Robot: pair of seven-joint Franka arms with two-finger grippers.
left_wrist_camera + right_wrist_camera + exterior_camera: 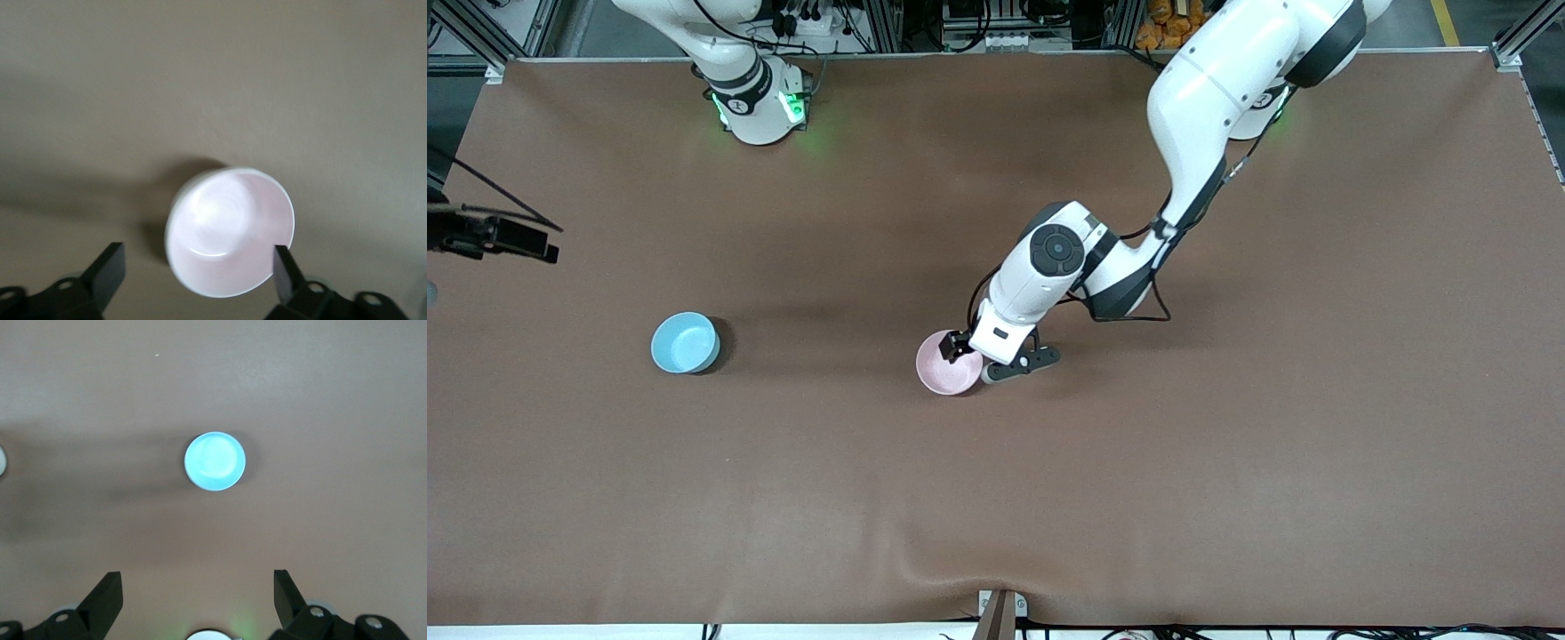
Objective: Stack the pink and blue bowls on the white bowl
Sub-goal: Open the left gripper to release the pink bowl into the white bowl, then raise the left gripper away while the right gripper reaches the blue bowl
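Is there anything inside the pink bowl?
No, the pink bowl looks empty; only its shiny inside shows. The left tool is open at its rim. What the bowl sits on is mostly bare.

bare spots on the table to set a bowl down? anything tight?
Bare stretch between the blue bowl and the pink bowl. Bare again everywhere nearer the camera than both bowls. Toward the left arm's end, bare too. Tight only at the pink bowl: the open left gripper sits at its rim. Right gripper, open, hangs above the blue bowl.
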